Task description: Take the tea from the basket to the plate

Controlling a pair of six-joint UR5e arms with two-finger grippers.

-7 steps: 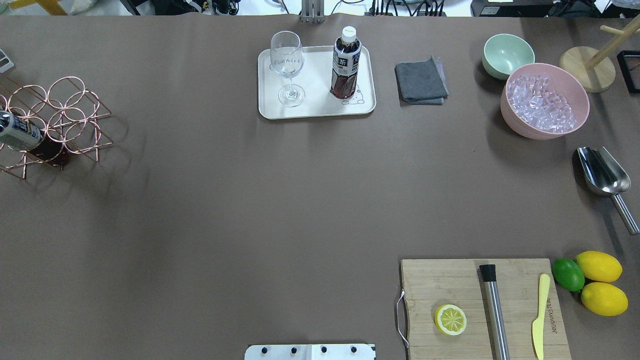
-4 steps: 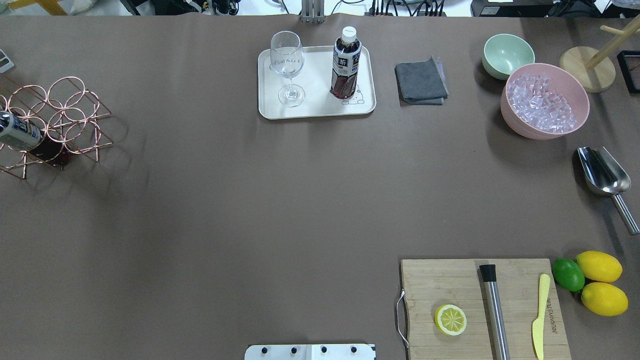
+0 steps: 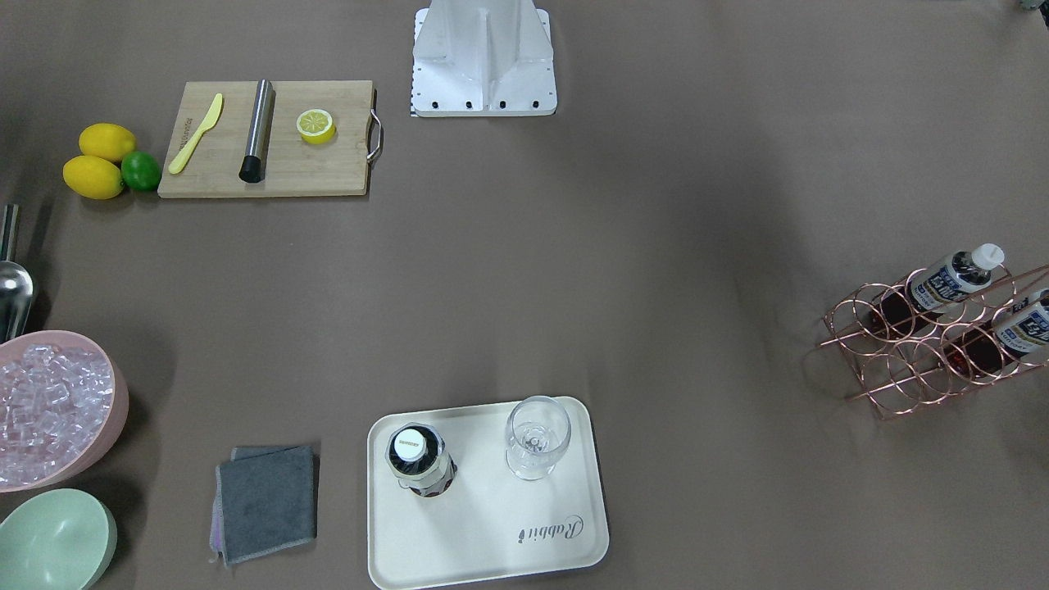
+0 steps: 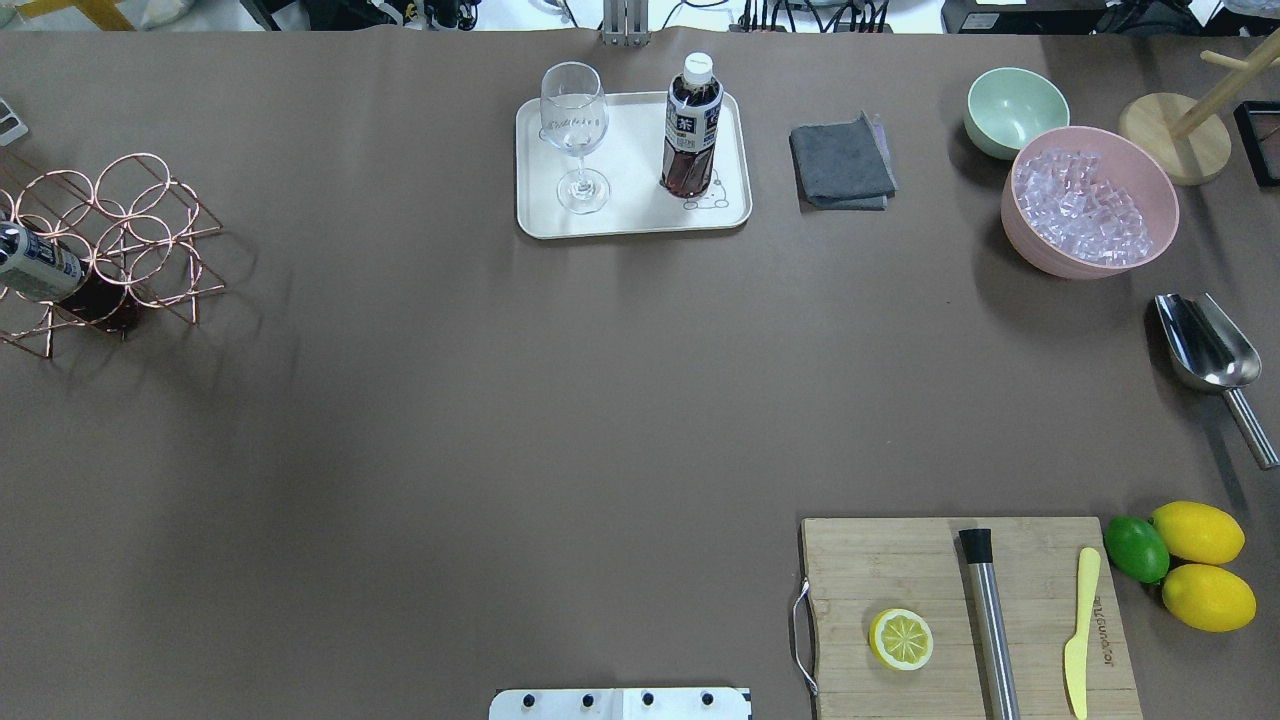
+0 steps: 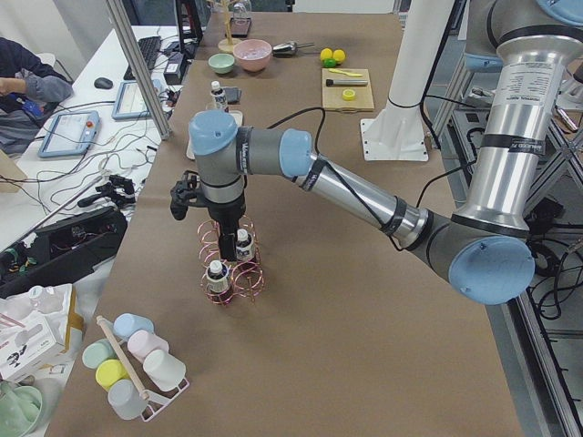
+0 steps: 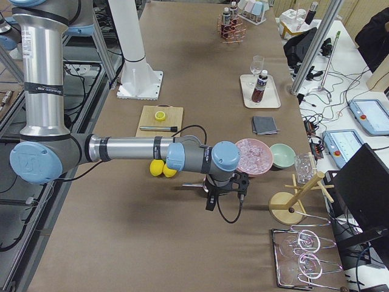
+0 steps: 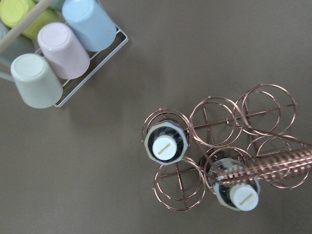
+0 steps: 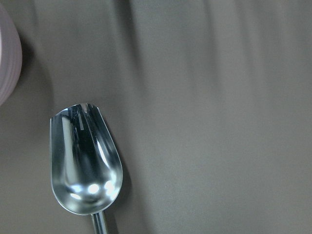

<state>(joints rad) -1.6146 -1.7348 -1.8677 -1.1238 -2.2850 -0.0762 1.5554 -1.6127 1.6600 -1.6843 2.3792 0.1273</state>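
One tea bottle (image 4: 692,125) stands upright on the cream plate (image 4: 630,215), beside a stemmed glass (image 4: 575,130); it also shows in the front view (image 3: 420,460) on the plate (image 3: 492,533). Two more tea bottles (image 3: 955,277) (image 3: 1024,324) stand in the copper wire basket (image 3: 910,360) at the table's left end. The left wrist view looks down on their caps (image 7: 165,144) (image 7: 239,192) and the basket (image 7: 219,122). My left gripper (image 5: 228,255) hangs over the basket; I cannot tell if it is open. My right gripper (image 6: 213,204) hangs over the scoop; I cannot tell its state.
A steel scoop (image 8: 85,165), a pink bowl of ice (image 4: 1090,200), a green bowl (image 4: 1015,110) and a grey cloth (image 4: 842,162) lie on the right. A cutting board (image 4: 900,570) with lemon half, muddler and knife sits front right. A rack of pastel cups (image 7: 63,48) stands beside the basket.
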